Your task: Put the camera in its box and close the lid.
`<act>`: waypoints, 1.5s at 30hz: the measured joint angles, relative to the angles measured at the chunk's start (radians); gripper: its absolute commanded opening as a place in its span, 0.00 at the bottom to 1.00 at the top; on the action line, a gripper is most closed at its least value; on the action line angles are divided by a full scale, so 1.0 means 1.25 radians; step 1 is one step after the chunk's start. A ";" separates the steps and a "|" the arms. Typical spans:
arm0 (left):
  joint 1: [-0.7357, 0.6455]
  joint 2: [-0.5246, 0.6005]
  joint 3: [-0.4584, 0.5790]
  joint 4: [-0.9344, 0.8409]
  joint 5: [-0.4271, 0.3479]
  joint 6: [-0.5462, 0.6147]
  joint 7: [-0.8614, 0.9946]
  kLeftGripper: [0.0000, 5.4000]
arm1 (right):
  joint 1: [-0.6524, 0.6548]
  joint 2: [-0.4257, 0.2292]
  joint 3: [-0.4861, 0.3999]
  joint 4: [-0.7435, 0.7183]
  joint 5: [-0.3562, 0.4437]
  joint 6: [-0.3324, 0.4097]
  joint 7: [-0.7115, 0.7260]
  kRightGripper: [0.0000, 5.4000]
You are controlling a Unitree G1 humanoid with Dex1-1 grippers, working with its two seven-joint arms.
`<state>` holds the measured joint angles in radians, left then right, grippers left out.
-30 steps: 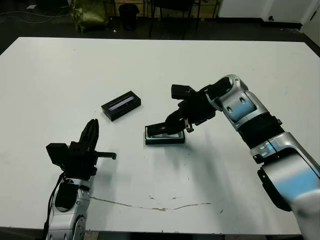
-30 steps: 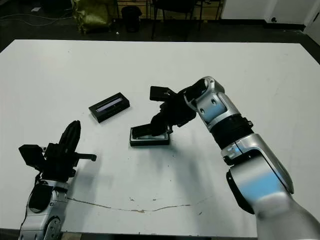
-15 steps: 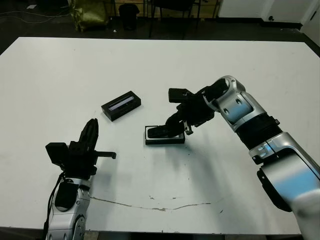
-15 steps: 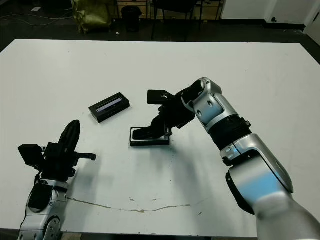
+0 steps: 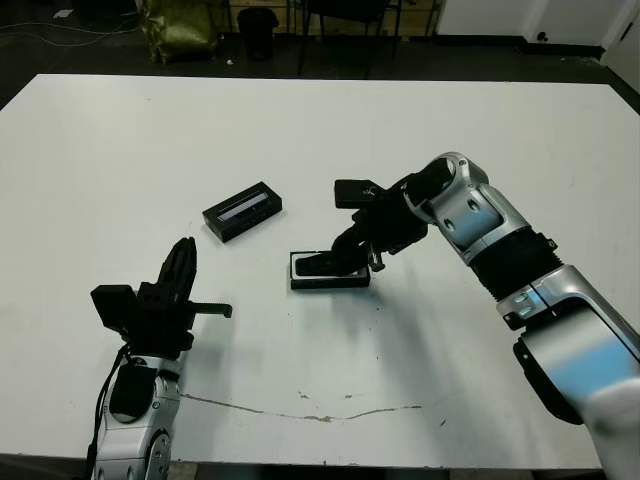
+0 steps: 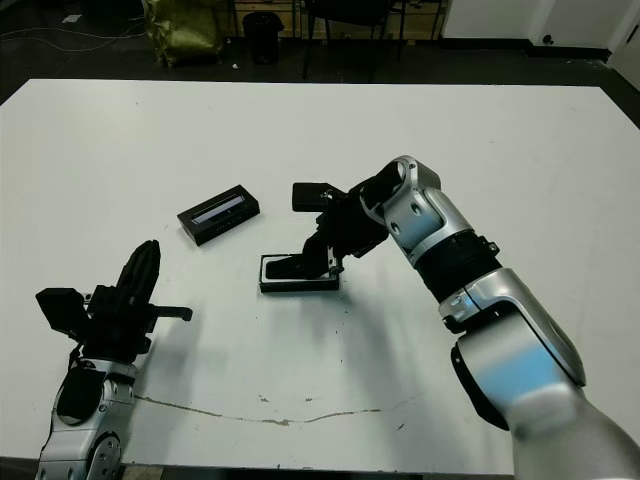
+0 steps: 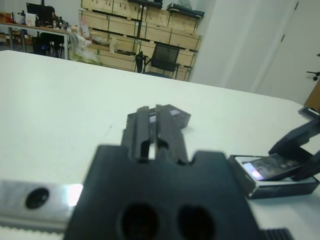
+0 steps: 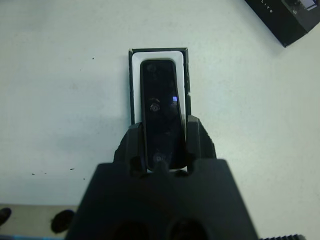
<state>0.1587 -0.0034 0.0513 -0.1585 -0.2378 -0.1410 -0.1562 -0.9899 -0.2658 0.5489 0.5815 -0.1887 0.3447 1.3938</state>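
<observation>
The black bar-shaped camera [image 8: 160, 110] lies along the white-lined box [image 5: 330, 283] at mid-table. Its far end is down in the lining and its held end is slightly raised. My right gripper [image 5: 347, 257] is shut on that near end, one finger on each long side, as the right wrist view shows. The lid [image 5: 242, 210], black with a pale stripe, rests flat on the table to the left of the box and a little farther back. My left gripper [image 5: 183, 258] hovers near the table's front left, fingers together and holding nothing.
A thin brownish crack line [image 5: 300, 415] runs along the table [image 5: 420, 120] near its front edge. Beyond the far edge stand dark chair legs and a yellow-green bag [image 5: 180, 28].
My right gripper has shifted slightly down, bringing the camera a little lower into the box. The left arm and the lid have not moved.
</observation>
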 measured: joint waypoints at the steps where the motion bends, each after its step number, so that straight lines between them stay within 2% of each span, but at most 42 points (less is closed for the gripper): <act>1: 0.000 0.000 0.000 0.000 0.000 0.000 0.000 0.00 | 0.000 0.002 0.000 0.001 0.000 -0.003 -0.001 0.09; 24: 0.004 -0.001 -0.002 -0.005 0.003 0.006 0.004 0.00 | 0.014 0.017 -0.024 0.033 0.004 -0.056 -0.012 0.09; 34: 0.007 -0.003 -0.004 -0.013 0.014 0.015 0.017 0.00 | -0.002 0.021 -0.017 0.078 -0.002 -0.118 -0.009 0.09; 39: 0.007 -0.003 -0.003 -0.013 0.004 0.015 0.011 0.00 | -0.006 0.023 -0.017 0.086 -0.003 -0.121 -0.009 0.19; 44: 0.007 -0.003 -0.004 -0.014 0.006 0.016 0.012 0.00 | -0.006 0.026 -0.026 0.093 -0.002 -0.116 -0.010 0.11; 45: 0.007 -0.003 -0.004 -0.014 0.008 0.016 0.012 0.00 | -0.006 0.027 -0.027 0.094 -0.001 -0.116 -0.009 0.13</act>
<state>0.1671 -0.0073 0.0464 -0.1755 -0.2282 -0.1216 -0.1418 -0.9970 -0.2322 0.5148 0.6996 -0.1899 0.1997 1.3819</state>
